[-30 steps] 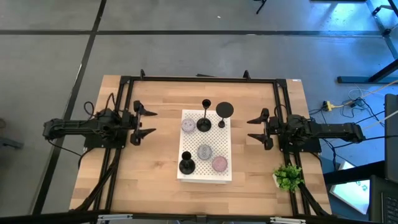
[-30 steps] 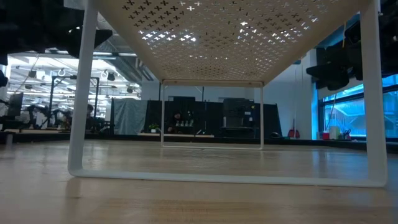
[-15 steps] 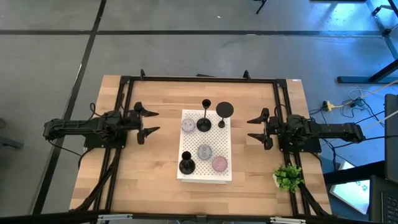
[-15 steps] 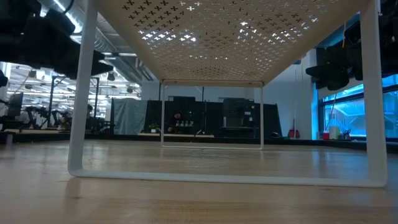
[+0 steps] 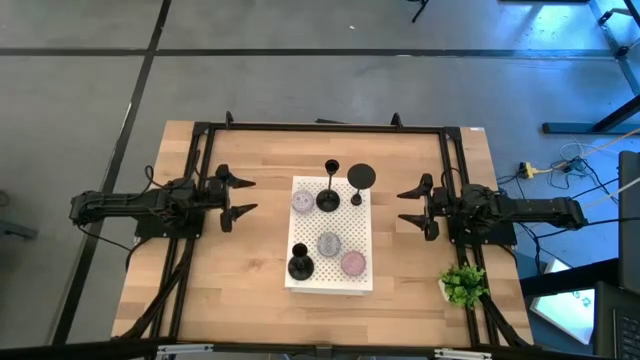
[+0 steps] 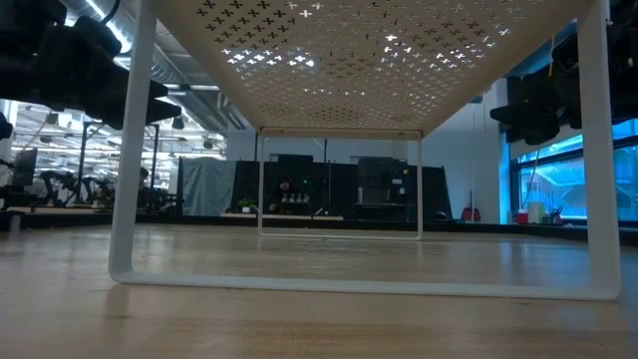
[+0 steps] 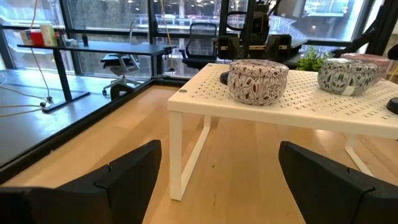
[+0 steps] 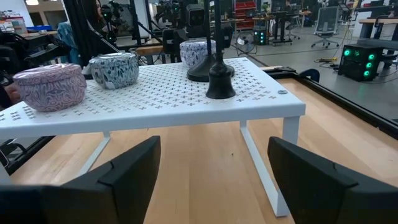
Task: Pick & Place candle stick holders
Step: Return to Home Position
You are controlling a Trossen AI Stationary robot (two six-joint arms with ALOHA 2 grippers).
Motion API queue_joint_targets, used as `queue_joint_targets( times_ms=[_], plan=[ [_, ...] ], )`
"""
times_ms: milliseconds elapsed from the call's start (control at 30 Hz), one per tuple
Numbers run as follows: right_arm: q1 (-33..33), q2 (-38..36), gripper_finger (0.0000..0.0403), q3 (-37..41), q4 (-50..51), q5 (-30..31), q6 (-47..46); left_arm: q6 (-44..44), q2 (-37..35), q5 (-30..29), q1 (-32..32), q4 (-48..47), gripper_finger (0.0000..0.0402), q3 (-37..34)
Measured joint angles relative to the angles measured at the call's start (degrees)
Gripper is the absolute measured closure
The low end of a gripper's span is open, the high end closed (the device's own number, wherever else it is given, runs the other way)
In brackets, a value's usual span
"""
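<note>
though the left gripper (image 5: 238, 197) was nudged forward, the placing is judged done

over the last second the left gripper was eased slightly toward the white shelf (image 5: 345, 218) and then held. a dark bulk, taken for that arm, was shifted lower in the low view's upper left corner. the right gripper (image 5: 402, 207) was not moved. both are parked beside the shelf, one at each end, with fingers spread apart and nothing held.

the three candle stick holders are found on the shelf top among three candle tins (image 5: 329, 243). one holder (image 5: 328, 198) is by the edge toward the high view's top, a second holder (image 5: 362, 178) by the corner nearest the right arm, and a third holder (image 5: 300, 266) by the opposite corner. nothing is left to carry, so only the retreat to rest is thought to remain.

from above, the corner holder is seen mostly as a wide disc. in the right wrist view its narrow end (image 8: 220, 86) is shown resting upright near the shelf's edge. only the shelf's perforated underside and legs are given by the low view, and no holder can be seen there.
</note>
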State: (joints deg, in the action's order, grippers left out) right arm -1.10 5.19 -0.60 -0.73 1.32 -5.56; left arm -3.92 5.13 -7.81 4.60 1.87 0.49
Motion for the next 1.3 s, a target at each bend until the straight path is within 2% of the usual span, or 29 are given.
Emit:
queue_joint_targets(
  times_ms=[200,333,433,600,700,1300],
  plan=[
    [0.01,0.0,0.0106,0.0,0.0,0.0,0.0,-0.14,0.0,0.0,0.02,0.01,0.008,0.0],
    [0.0,0.0,0.0106,0.0,0.02,0.0,0.0,-7.09,-0.02,-0.07,0.02,2.6,0.008,0.0],
    [0.02,0.0,0.0106,0.0,0.02,0.0,0.0,-8.61,0.0,-0.07,0.01,3.14,0.008,0.0],
    [0.01,0.0,0.0106,0.0,0.01,0.0,0.0,1.3,0.0,-0.15,0.02,2.97,0.008,0.0],
    [0.01,0.0,0.0106,0.0,0.01,0.0,0.01,4.04,0.0,-0.14,0.02,2.97,0.008,0.0],
    [0.02,0.0,0.0106,0.0,0.02,0.0,0.0,3.23,0.0,-0.11,0.02,3.02,0.008,0.0]
  ],
)
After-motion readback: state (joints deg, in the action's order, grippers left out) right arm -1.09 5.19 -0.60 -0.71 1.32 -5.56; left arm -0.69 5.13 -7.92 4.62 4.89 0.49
